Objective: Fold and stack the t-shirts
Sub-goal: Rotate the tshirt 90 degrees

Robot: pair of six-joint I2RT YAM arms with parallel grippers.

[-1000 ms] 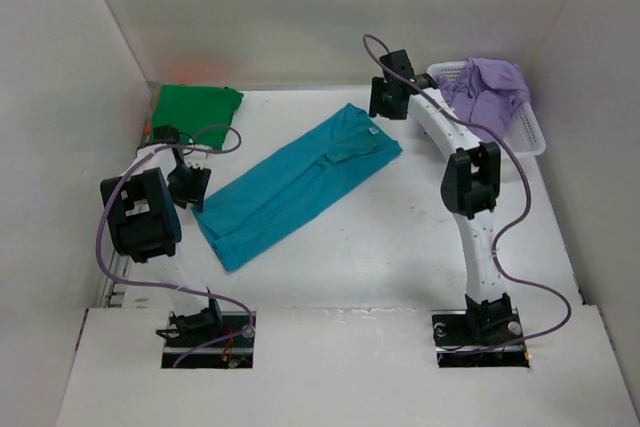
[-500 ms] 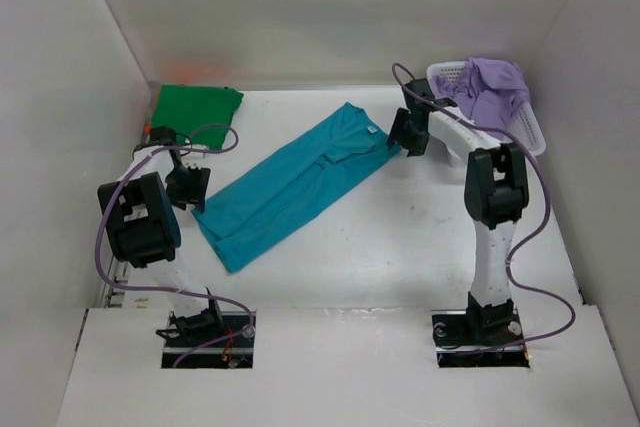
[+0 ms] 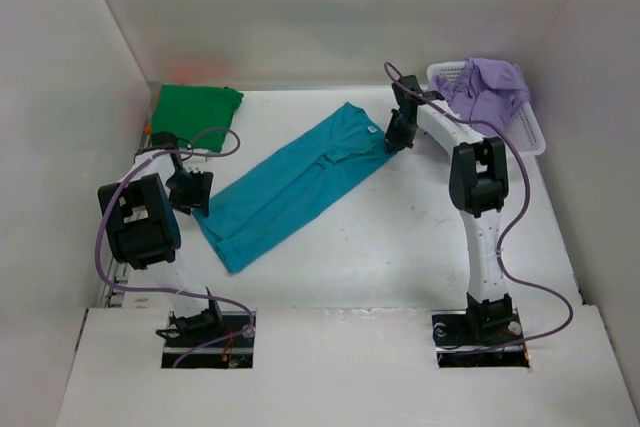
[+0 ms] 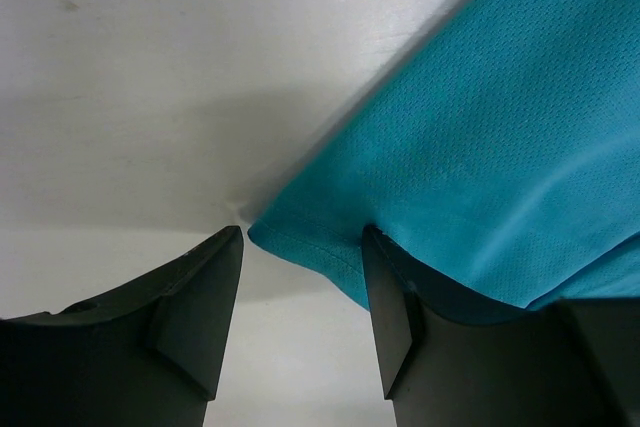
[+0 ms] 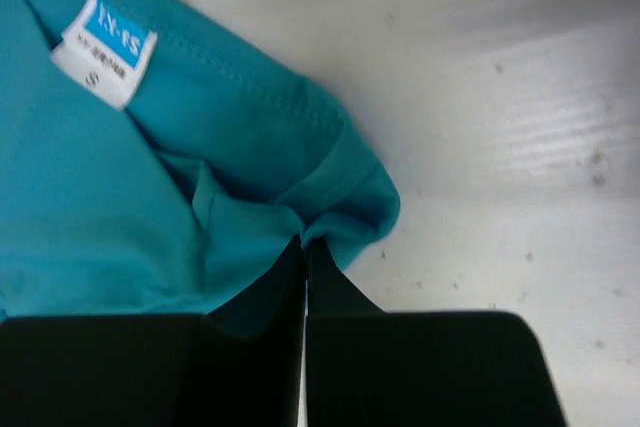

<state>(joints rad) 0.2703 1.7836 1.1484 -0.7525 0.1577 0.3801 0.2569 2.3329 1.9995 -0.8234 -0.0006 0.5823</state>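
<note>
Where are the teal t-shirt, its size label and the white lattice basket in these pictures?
teal t-shirt (image 3: 300, 182), top external view, middle of its folded body.
size label (image 5: 105, 49), right wrist view, centre of the white and blue tag.
white lattice basket (image 3: 535, 135), top external view, its right side wall.

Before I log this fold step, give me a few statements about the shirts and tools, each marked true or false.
1. The right tool is shut on a corner of the teal shirt. True.
2. The left tool is shut. False: its jaws stand apart, one on each side of a teal shirt corner.
3. The purple shirt lies flat beside the teal shirt. False: it is bunched in the basket.
4. The green shirt lies at the far left, apart from the teal shirt. True.
</note>
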